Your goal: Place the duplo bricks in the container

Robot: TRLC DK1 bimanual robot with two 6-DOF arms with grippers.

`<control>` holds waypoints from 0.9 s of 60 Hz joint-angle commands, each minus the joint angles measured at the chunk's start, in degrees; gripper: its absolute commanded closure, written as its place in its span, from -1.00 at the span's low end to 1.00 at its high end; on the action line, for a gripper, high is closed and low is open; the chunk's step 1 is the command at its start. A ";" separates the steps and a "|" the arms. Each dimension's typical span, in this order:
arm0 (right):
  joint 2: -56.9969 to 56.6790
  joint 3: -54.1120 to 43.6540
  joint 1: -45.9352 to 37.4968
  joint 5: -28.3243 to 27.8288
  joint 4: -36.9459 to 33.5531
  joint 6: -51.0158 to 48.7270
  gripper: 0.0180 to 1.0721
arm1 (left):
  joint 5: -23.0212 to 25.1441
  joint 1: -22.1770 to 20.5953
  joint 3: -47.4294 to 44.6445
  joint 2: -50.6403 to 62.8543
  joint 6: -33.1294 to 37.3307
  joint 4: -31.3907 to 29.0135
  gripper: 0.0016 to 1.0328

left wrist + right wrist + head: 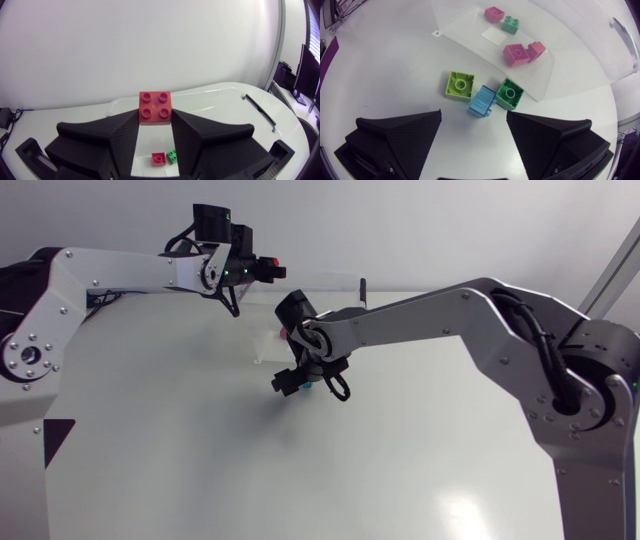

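Observation:
My left gripper [155, 125] is shut on a red square brick [155, 106] and hangs above the clear container [465, 25]; far below it lie a pink brick [159, 158] and a green brick [172, 156]. In the head view this gripper [270, 270] sits high at the back with the red brick [278, 268] at its tip. My right gripper [475, 145] is open, low over the table. Just ahead of its fingers lie a lime brick [459, 85], a blue brick [482, 101] and a green brick [509, 93], all outside the container's near wall.
Inside the container lie a pink brick [494, 14], a teal brick [510, 24] and two more pink ones [515, 55]. Another clear plastic piece [620, 55] lies beyond the container. My right arm [450, 315] reaches in past the table's middle.

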 commanded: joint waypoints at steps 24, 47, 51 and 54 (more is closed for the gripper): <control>5.73 7.80 0.15 2.71 -7.07 4.11 -0.63 | -0.82 0.29 5.44 3.80 -1.59 -1.30 -0.45; 9.16 13.95 -0.11 3.85 -11.90 5.60 -0.20 | -0.73 1.34 -3.97 -4.99 -2.30 0.64 -0.50; 9.60 14.65 -0.20 3.94 -12.43 5.60 -0.15 | -0.73 1.52 -7.31 -7.36 -2.39 1.87 -0.50; 10.04 15.35 -0.11 4.03 -13.05 5.78 -0.13 | -0.73 1.61 -9.86 -9.29 -2.30 2.92 -0.50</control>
